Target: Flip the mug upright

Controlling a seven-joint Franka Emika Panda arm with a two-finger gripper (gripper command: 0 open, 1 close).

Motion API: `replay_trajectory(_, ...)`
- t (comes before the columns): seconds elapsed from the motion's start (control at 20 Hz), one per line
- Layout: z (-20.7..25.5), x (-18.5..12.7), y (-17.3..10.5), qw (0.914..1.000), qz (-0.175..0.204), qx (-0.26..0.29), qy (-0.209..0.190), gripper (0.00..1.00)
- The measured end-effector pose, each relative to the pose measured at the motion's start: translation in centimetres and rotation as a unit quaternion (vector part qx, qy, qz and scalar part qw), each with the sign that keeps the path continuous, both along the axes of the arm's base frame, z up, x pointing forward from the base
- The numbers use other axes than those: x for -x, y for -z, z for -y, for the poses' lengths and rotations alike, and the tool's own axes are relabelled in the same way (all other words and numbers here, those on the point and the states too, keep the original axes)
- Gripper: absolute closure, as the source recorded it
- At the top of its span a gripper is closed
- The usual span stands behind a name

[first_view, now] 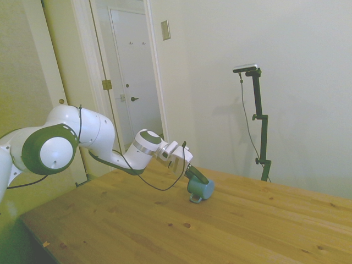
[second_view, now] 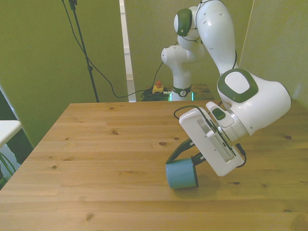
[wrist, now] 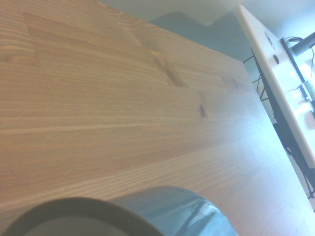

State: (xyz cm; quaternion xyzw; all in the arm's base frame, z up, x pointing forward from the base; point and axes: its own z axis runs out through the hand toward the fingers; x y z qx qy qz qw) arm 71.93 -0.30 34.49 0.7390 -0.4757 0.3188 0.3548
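The blue-teal mug (second_view: 182,175) is tilted on the wooden table (second_view: 106,144), toward the near edge and the front view's right. Its lower edge touches the wood. My gripper (second_view: 183,162) comes down at a slant onto the mug's upper end, and its dark fingers (second_view: 176,152) sit on either side of the mug's wall, shut on it. From the side, the mug (first_view: 201,190) rests tilted in the gripper (first_view: 194,181) near the table's middle. Up close, the wrist view shows the mug's rim and teal side (wrist: 167,209).
The wrist and forearm lean low over the table (first_view: 247,231) behind the mug. A white surface (second_view: 6,130) stands off the table on the front view's left. A red button (second_view: 157,88) and cables lie behind the far edge.
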Motion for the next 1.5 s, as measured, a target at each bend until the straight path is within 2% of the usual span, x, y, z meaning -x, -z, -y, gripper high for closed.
replay_trajectory(0.4, -0.2, -0.1, -0.4, 1.0000, 0.004, -0.002, -0.001, 1.00)
replay_trajectory(0.65, -0.4, -0.1, -1.8, 0.9999, 0.013, -0.008, -0.001, 1.00)
replay_trajectory(0.75, -0.6, 0.2, -2.7, 0.9995, 0.018, -0.024, 0.001, 1.00)
replay_trajectory(0.9, -1.1, 0.9, -4.8, 0.9952, 0.025, -0.094, -0.011, 1.00)
replay_trajectory(1.05, -0.6, 2.4, -7.5, 0.9849, 0.038, -0.165, -0.035, 1.00)
replay_trajectory(1.2, 0.0, 4.2, -10.0, 0.9686, 0.047, -0.236, -0.062, 1.00)
replay_trajectory(1.35, 0.1, 6.1, -11.4, 0.9467, 0.046, -0.305, -0.092, 1.00)
replay_trajectory(1.5, 0.4, 8.2, -11.2, 0.9187, 0.031, -0.377, -0.114, 1.00)
